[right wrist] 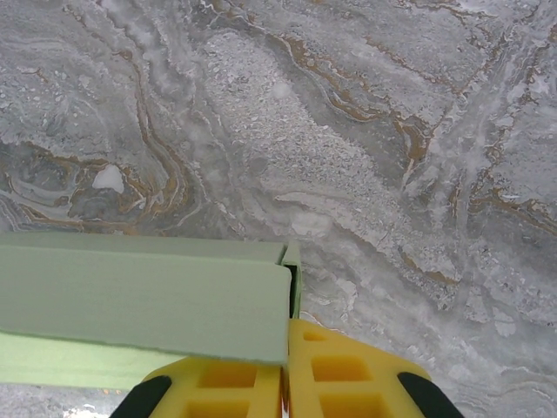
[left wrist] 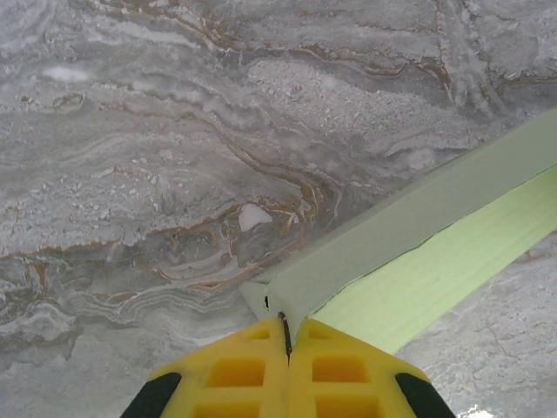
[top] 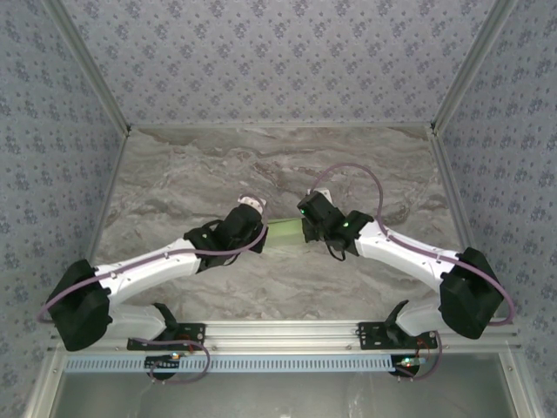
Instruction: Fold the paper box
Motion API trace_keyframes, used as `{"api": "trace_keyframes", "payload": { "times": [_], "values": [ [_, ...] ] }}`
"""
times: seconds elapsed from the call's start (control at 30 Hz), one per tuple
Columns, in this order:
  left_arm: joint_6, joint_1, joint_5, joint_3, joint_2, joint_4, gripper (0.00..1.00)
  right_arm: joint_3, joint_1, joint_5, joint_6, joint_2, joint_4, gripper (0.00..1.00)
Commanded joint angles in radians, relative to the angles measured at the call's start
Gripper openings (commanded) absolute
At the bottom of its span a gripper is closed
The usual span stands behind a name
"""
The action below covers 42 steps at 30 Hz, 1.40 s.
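The box is at the middle of the bench, stretched between the two hands. The left hand is clenched, grasping the left corner of the box. The right hand is clenched too, grasping its right end.

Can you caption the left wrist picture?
Left gripper shut on a corner of the green paper box, marble table below.
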Motion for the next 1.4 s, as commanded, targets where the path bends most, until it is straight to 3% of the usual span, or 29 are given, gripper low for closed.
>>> {"api": "trace_keyframes", "payload": {
  "times": [0.0,0.63,1.37],
  "values": [
    [-0.088,0.005,0.049,0.057,0.015,0.023,0.0,0.029,0.023,0.01,0.038,0.025,-0.02,0.11],
    [-0.281,0.014,0.109,0.085,0.061,0.044,0.02,0.044,0.049,0.022,0.053,0.063,-0.007,0.11],
    [-0.329,0.018,0.136,0.085,0.127,0.05,0.04,0.035,0.057,0.034,0.065,0.067,-0.002,0.11]
  ]
}}
